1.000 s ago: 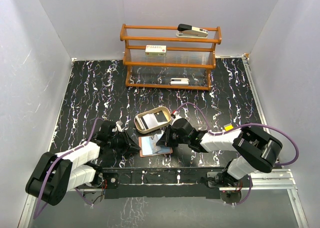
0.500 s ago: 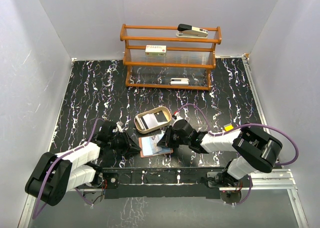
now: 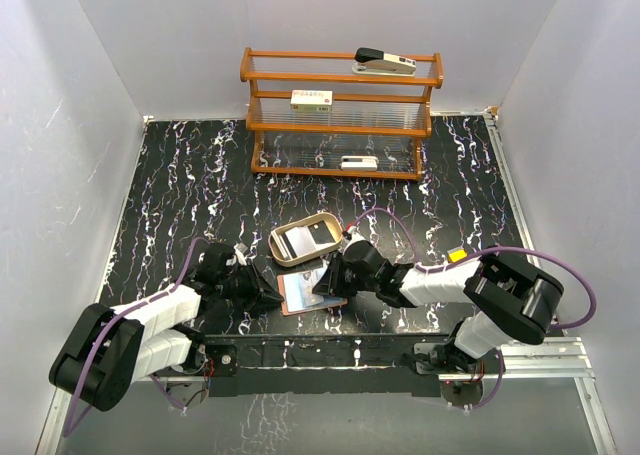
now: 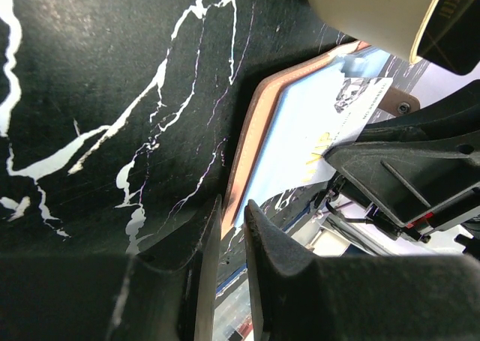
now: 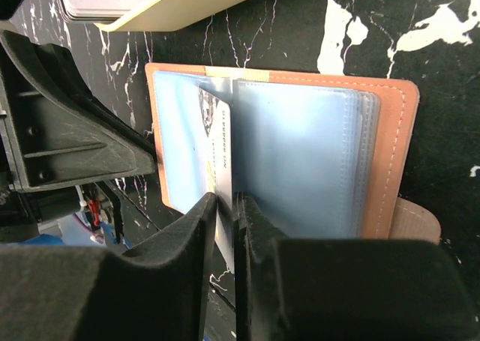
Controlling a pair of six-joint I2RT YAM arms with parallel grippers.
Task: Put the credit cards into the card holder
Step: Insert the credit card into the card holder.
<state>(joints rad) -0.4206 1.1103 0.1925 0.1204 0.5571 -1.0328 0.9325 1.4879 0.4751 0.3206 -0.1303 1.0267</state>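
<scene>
Jaws of my right gripper pinch a card edge-on in the open wallet — lower centre overhead — while my left gripper nips its leather edge. More cards lie in the tray.

This looks like a robot lab, set up as a small test booth. Plain white walls stand behind the wooden rack and on both sides of it. The rack sits at the back of a black surface with white marble lines. In front of the rack, at the near edge, the left arm and the right arm are bolted to a metal rail. Purple cables run along them. A stapler lies on top of the rack.
</scene>
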